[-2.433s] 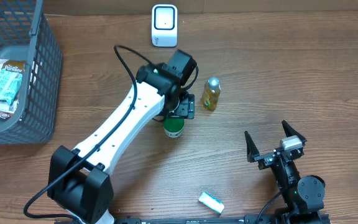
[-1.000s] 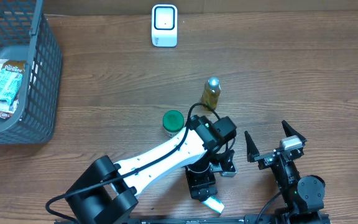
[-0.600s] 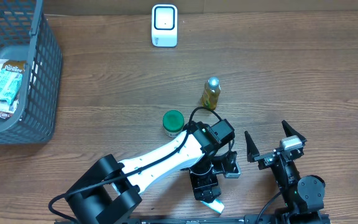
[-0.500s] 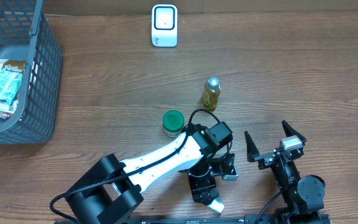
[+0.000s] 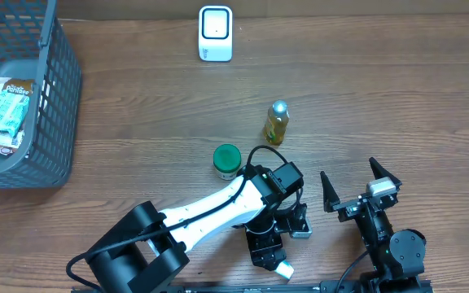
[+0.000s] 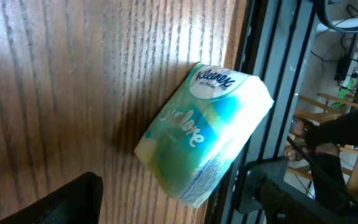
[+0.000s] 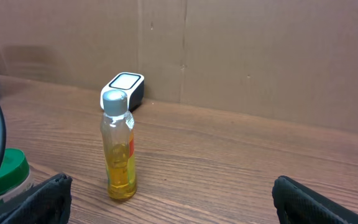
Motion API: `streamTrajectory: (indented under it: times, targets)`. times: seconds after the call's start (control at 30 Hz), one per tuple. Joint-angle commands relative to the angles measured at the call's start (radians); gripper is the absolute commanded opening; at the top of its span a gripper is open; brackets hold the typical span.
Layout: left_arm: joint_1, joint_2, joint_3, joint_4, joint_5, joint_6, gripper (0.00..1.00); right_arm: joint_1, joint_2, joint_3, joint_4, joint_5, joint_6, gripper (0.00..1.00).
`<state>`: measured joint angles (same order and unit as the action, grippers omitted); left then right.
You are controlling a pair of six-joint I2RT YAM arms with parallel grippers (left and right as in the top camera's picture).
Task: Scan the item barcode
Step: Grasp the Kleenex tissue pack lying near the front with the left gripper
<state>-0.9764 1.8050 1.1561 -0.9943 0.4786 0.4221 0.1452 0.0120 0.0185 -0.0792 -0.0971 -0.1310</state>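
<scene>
Tissue pack (image 6: 201, 134) lies at table (image 6: 55, 74) edge under wide-spread, empty left end effector (image 6: 173, 196); right end effector (image 5: 357, 185) gapes empty.

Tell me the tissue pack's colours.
Green, blue and white tissue pack; clearest in the left wrist view.

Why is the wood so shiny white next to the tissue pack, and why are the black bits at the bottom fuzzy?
Left wrist view: lamp glare whitens the table beside the tissue pack, which throws a shadow leftward; the fingers sit too near the lens, so they blur. Right wrist view: the bottle looks sharp.
</scene>
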Motion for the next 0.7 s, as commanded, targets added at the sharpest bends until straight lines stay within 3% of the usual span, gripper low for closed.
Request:
streamTrajectory:
  times: [0.0,0.2,0.37,0.43,0.67]
  targets:
    - [-0.027,0.005,-0.011,0.009,0.026,0.011,0.82,-0.003,-0.009,-0.01,0.003,0.006,0.002,1.0]
    - [-0.073,0.006,-0.019,0.031,-0.102,-0.064,0.79,-0.003,-0.009,-0.011,0.003,0.006,0.003,1.0]
    - [-0.096,0.006,-0.033,0.066,-0.126,-0.079,0.73,-0.003,-0.009,-0.011,0.003,0.006,0.002,1.0]
    - [-0.098,0.006,-0.033,0.068,-0.131,-0.079,0.63,-0.003,-0.009,-0.011,0.003,0.006,0.002,1.0]
    - [-0.098,0.006,-0.034,0.077,-0.131,-0.086,0.09,-0.003,-0.009,-0.011,0.003,0.006,0.002,1.0]
